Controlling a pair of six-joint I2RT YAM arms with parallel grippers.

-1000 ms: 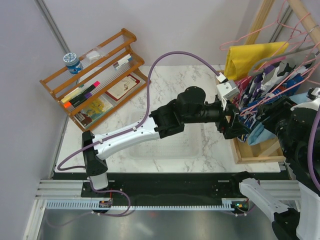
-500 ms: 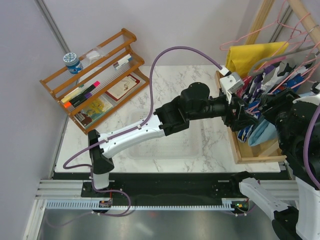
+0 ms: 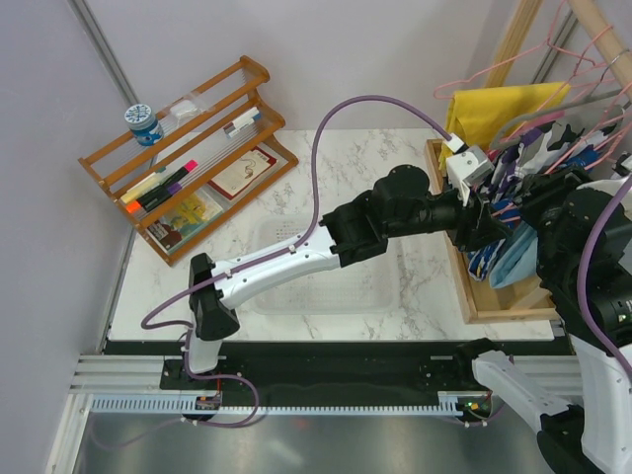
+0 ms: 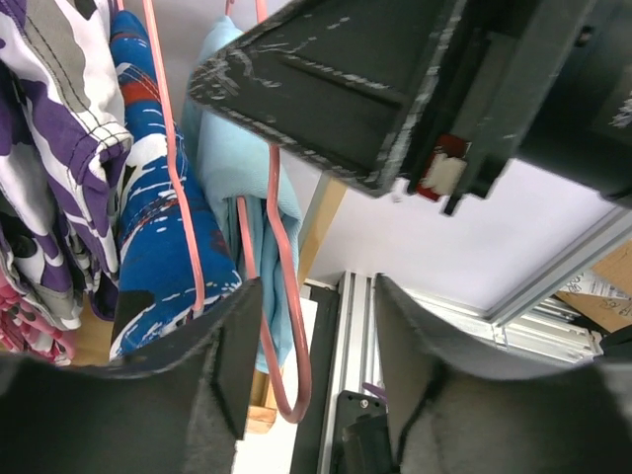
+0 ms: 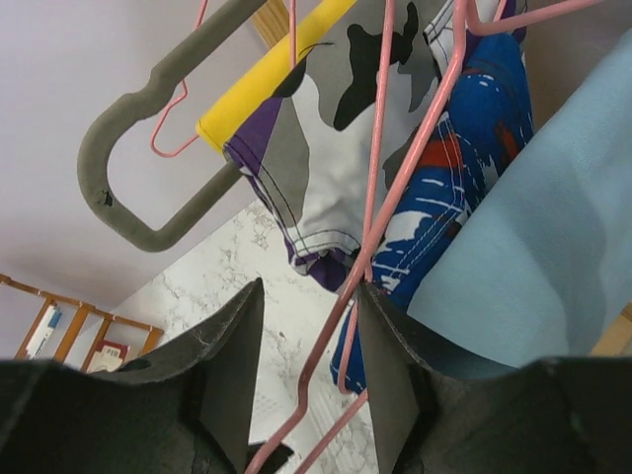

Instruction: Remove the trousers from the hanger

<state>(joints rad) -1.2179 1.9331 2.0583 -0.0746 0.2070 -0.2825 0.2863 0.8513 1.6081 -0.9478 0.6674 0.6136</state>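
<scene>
Sky-blue trousers (image 4: 222, 128) hung on the pink hanger (image 4: 276, 227), its wire between the parted fingers of my left hand (image 4: 316, 296); my right hand (image 5: 309, 296) was apart too.

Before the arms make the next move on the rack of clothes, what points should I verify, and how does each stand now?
1. Left hand open: ok.
2. Thin pink wire hanger inside its gap: ok, close to one finger.
3. Light sky-blue fabric trousers draped on that hanger: ok.
4. Right hand open: ok.
5. Pink wire in the right hand's gap is the same hanger: cannot tell.
6. Blue patterned garment clear of the left hand: cannot tell.
</scene>
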